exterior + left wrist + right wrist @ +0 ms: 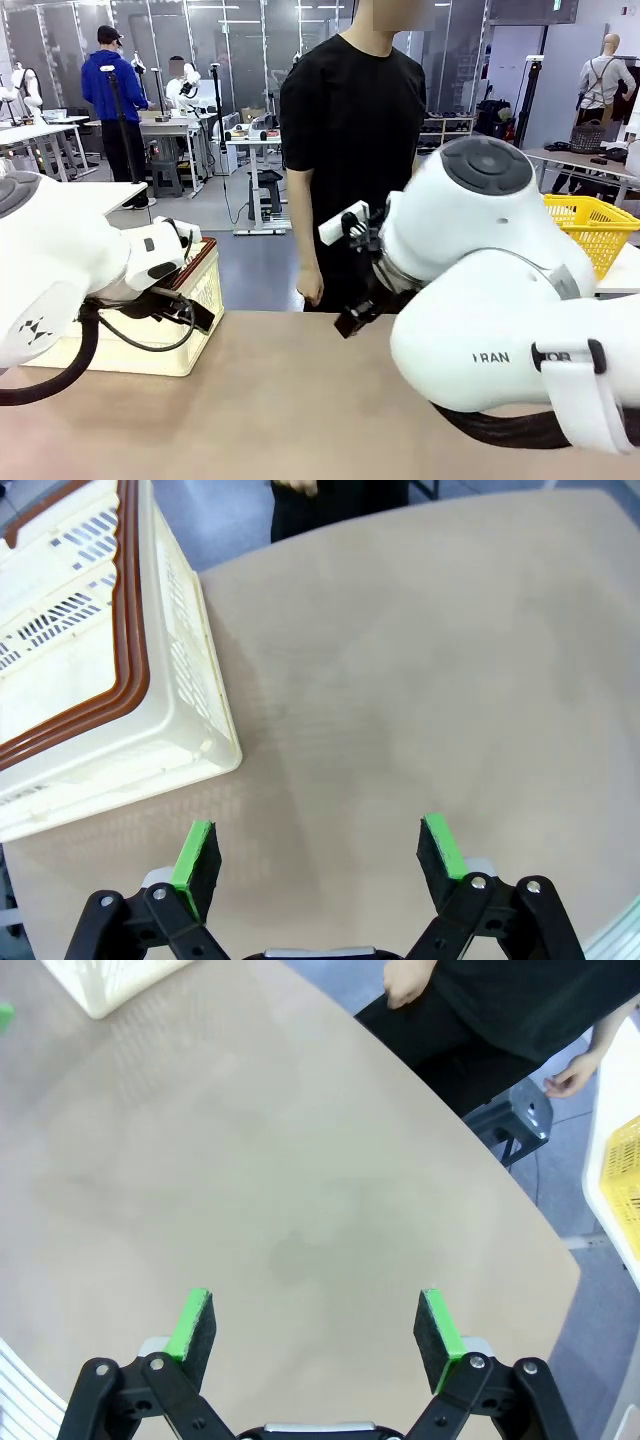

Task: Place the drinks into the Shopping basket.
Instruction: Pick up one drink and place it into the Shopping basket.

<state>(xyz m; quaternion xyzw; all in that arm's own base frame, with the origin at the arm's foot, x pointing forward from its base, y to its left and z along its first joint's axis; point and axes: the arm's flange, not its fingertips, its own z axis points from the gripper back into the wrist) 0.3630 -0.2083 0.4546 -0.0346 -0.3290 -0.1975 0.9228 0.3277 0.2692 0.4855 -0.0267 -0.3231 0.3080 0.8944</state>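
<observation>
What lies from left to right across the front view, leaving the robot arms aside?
Cream-white plastic lattice basket with brown rim → person in a black T-shirt standing at the far side → yellow mesh basket at the right edge.

A person in black [350,120] stands behind the tan table [300,400], yellow mesh basket [595,225] at right.

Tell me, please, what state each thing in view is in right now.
left gripper: open, holding nothing, above the table beside the Shopping basket.
right gripper: open, holding nothing, above the table.
Shopping basket: upright on the table, open-topped.
yellow basket: upright, off to the robot's right.
person: standing at the far side, arms hanging.
</observation>
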